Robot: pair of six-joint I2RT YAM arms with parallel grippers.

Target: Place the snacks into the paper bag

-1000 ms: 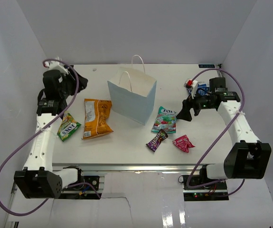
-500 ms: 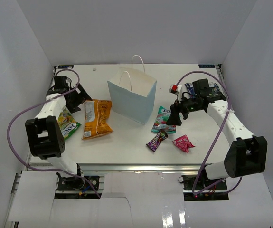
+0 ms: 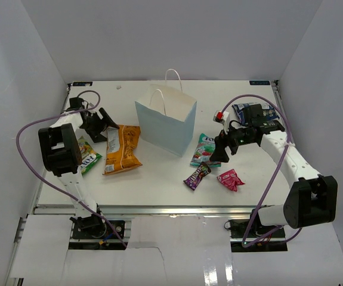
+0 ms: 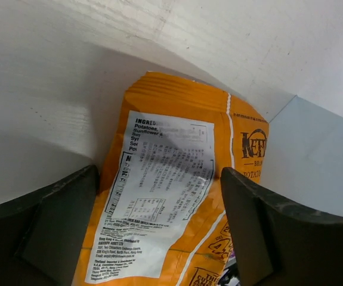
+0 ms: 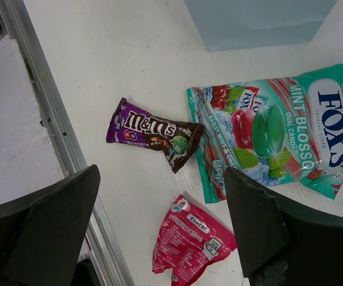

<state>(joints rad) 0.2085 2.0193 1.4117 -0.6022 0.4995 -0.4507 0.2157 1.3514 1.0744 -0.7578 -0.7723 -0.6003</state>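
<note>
The pale blue paper bag stands upright mid-table, also in the left wrist view and the right wrist view. The orange chip bag lies to its left. My left gripper is open, its jaws either side of that bag's top end, apart from it. The green-yellow packet lies further left. My right gripper is open and empty above the teal-red packet, the purple packet and the pink-red packet. The blue-white bag lies behind the right arm.
White walls close in the table on the left, back and right. A metal rail runs along the table's front edge, close to the purple and pink-red packets.
My left arm has swung down and right, bringing its gripper to the orange bag's top. My right gripper has moved left and nearer, over the teal-red packet, uncovering the blue-white bag.
</note>
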